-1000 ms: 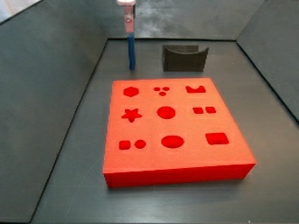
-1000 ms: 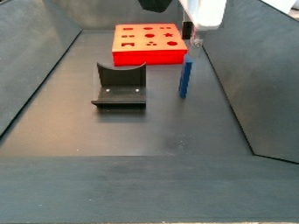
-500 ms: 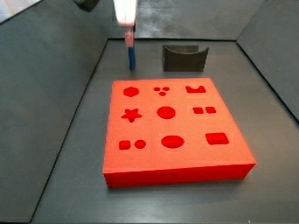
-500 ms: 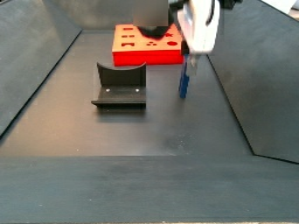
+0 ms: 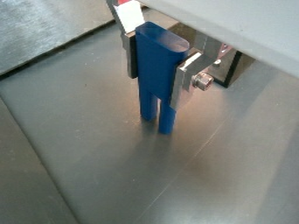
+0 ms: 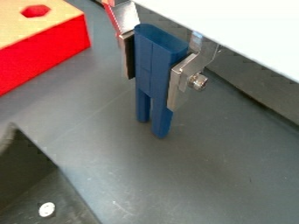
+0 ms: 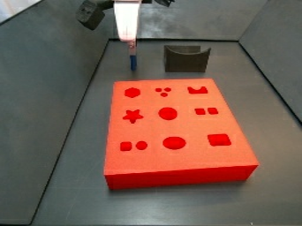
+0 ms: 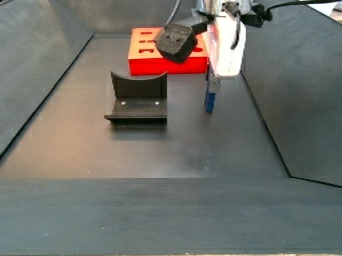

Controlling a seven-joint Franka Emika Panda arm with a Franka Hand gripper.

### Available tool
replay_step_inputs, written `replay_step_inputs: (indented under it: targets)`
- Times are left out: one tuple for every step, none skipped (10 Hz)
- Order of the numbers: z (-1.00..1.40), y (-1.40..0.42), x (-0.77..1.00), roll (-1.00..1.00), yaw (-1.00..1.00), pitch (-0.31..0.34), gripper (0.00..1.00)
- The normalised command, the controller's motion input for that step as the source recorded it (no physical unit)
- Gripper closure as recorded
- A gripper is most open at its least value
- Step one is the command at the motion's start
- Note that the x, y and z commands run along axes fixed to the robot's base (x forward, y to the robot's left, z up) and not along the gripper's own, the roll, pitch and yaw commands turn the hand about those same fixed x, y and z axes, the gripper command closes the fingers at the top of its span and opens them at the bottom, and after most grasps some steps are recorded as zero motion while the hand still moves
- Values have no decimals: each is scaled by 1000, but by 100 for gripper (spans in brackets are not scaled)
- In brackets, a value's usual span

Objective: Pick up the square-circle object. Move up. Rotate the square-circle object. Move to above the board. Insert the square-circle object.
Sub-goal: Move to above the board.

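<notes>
Blue plastic, the square-circle object [image 5: 155, 74] stands upright on the dark floor, its two short legs [image 5: 159, 114] down. I see it between the silver finger plates [image 6: 187, 72] of the gripper [image 6: 156, 54], which flank its upper half in both wrist views. The plates look pressed against its sides, so I judge the gripper is closed on the piece, though the legs seem to rest on the floor. In a side view the gripper [image 8: 221, 55] stands beside the red board [image 8: 170, 50], near the right wall, and the dark grey U-shaped holder [image 8: 136, 98] lies apart from it. To do the pick well, I would confirm the grip is firm and centred, then lift straight up, without tilting the piece.
</notes>
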Motion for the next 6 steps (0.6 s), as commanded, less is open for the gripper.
replay_step_inputs:
  targets:
    - [1000, -202, 41, 373, 293, 67, 100]
    - [1000, -186, 34, 380, 190, 83, 100]
    - [1000, -182, 33, 365, 151, 76, 100]
    - [1000, -174, 32, 292, 96, 69, 100]
    - [1000, -167, 32, 226, 68, 62, 100]
    - [1000, -160, 31, 178, 49, 61, 100]
